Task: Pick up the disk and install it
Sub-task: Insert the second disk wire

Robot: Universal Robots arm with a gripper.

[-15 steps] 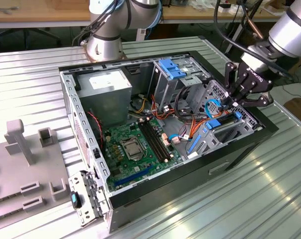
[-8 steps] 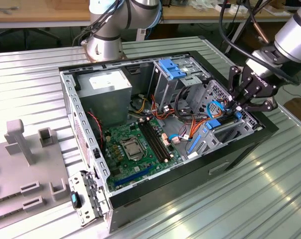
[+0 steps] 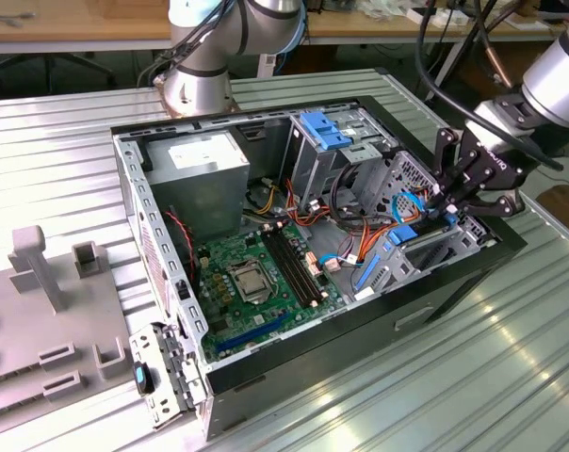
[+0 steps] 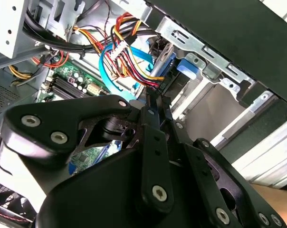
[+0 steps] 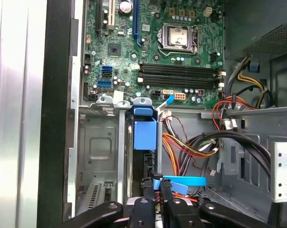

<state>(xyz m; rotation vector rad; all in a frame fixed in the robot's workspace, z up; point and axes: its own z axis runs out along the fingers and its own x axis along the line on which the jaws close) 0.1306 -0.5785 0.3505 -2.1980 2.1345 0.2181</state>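
Disk (image 5: 144,135): sits edge-on in the narrow slot of the metal drive cage (image 5: 98,142) at the front corner of the open computer case (image 3: 153,217). Only its blue plastic rail end and a strip of dark edge below it are visible; the label face is hidden inside the slot. Gripper (image 5: 157,183): black linkage fingers drawn close together, a narrow gap at most, with the tips right at the outer end of the disk's slot. Cannot tell whether they touch the disk. In the second wrist view the gripper (image 4: 150,99) tapers to one point aimed at the blue rail. In the exterior view the gripper (image 3: 447,209) hangs over the case's edge on the exterior view's right. A flat blue data cable (image 5: 184,181) lies just beside the tips, crossing in front of them. Next to the cage, a bundle of red, orange and yellow wires (image 5: 181,142) fans out toward the case floor. The wide cage compartment beside the disk shows bare stamped metal. Farther in, the green motherboard (image 5: 153,42) lies flat on the case bottom, with black memory slots and the square processor socket. Beyond that, the grey power-supply box (image 3: 204,165) with a white sticker fills the far corner. A blue bracket (image 3: 324,127) sits in the upper bay. The case rests on a ribbed metal table (image 3: 454,377).
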